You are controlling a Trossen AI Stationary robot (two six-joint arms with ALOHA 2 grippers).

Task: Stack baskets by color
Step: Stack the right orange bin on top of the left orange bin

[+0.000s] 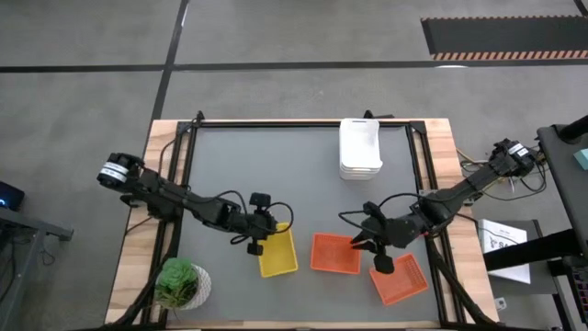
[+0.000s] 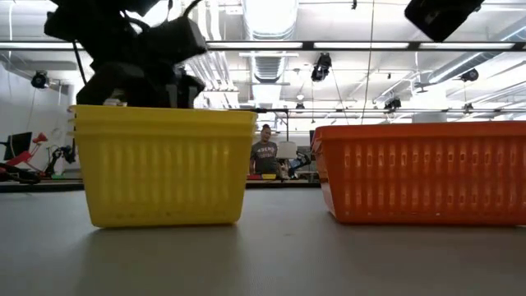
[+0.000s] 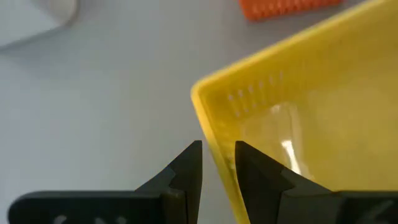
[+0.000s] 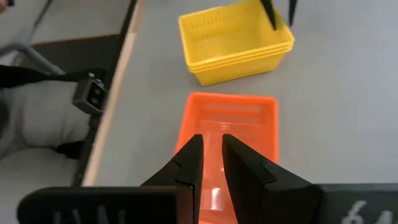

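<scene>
the yellow baskets (image 1: 277, 251) sit nested in one stack near the front of the table (image 1: 276, 165), left of centre; three rims show one above the other in the low view and the right wrist view, and nothing else lies inside. to their right an orange basket (image 1: 335, 253) rests flat, and another orange basket (image 1: 399, 279) lies just beside it, turned at an angle, nearer the front right corner. whether either orange one holds a second basket cannot be told. the white baskets (image 1: 360, 148) are stacked at the back right, well apart from the rest.

the left gripper (image 3: 217, 155) sits at the yellow stack's wall, one finger on each side of the rim, clamped on it. the right gripper (image 4: 211, 146) hangs over an orange basket with a narrow gap between its fingers and nothing between them.

a green potted plant (image 1: 179, 280) stands at the front left corner, beside the left arm. a person (image 2: 265, 152) stands far behind the table in the low view.
</scene>
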